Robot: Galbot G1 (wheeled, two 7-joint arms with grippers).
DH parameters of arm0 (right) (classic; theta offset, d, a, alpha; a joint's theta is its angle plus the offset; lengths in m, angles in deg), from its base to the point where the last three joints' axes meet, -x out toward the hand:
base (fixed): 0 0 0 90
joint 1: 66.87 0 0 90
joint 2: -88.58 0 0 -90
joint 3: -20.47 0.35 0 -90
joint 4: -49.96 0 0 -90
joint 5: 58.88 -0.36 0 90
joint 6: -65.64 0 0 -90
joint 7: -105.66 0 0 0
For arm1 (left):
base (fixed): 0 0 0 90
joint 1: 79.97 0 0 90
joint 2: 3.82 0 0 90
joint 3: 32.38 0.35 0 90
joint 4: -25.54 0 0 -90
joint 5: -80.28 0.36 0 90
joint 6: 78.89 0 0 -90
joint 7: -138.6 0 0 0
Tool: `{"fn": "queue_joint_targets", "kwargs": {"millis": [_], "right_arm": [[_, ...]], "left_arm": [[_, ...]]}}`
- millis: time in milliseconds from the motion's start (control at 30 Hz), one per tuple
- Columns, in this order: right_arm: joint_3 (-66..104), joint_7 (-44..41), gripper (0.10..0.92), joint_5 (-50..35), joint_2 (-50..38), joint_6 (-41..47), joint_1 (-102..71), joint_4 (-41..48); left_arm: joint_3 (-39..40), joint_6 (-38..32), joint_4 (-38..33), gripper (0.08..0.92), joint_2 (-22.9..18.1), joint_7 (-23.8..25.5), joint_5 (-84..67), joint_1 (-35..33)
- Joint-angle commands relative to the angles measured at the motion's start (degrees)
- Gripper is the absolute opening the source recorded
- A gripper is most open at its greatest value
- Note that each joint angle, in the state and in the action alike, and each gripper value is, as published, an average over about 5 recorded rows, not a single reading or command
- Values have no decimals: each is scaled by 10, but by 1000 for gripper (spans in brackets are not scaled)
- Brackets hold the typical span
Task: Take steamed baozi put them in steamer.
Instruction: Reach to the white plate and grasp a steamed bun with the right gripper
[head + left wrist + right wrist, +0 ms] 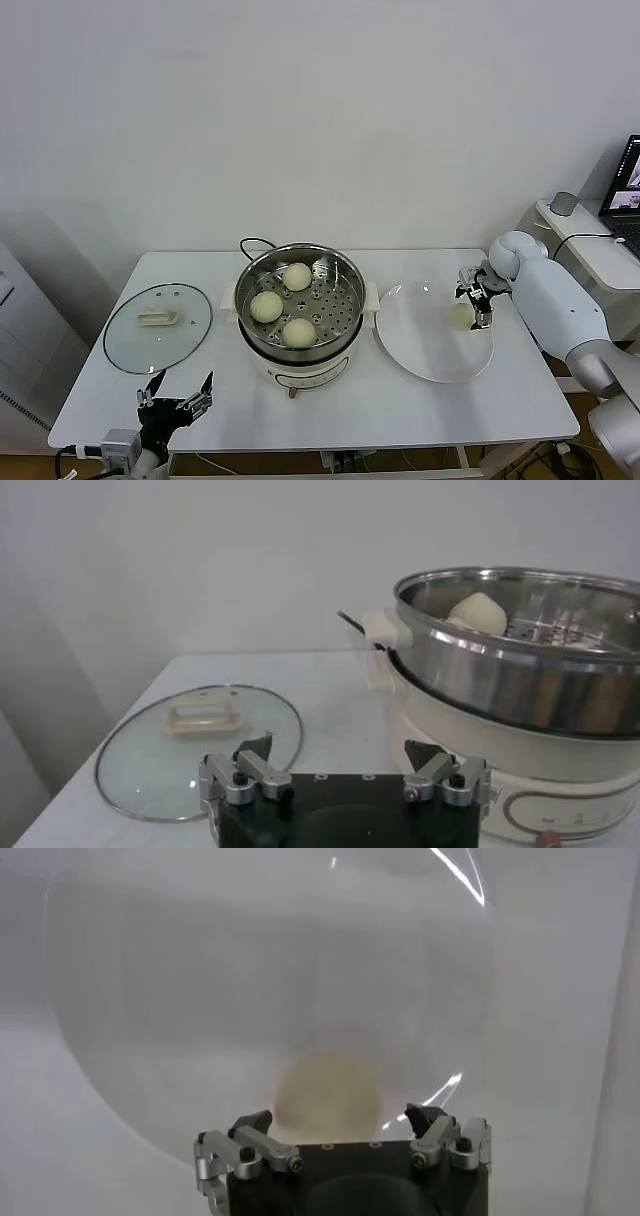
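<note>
Steamer [300, 315] at the table's [400, 410] centre, taken as landmark. Three buns [283, 305] already rest on its perforated tray; the fourth bun [461, 315] lies on the white plate [420, 350] just beside the steamer, on the robot's right. The right gripper [476, 303] hangs directly over that bun, jaws spread wide and holding nothing. The left gripper [176, 398], likewise released, waits near the glass lid [158, 327] on the steamer's other side. One transfer appears to remain.

Three pale baozi [283, 304] sit in the steel steamer [300, 355]; a fourth [461, 316] lies outside it.
</note>
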Motion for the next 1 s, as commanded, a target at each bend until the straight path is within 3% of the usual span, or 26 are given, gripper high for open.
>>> {"fn": "queue_joint_targets", "kwargs": {"millis": [33,533,767,1000], "right_arm": [[6,-5,823,4,13,17,-3,22],[8,6,818,19,18,21,-2,31],[-1,6,659,-9,16,34,6,32],[-79,-7,498,-126,-20,85,39,-12]], "left_arm": [[-1,1,2,823,-24,0,-1,1],[0,2,7,823,-25,0,-1,6],[0,2,8,823,-25,0,0,7],[3,1,6,823,-28,-3,4,7]]}}
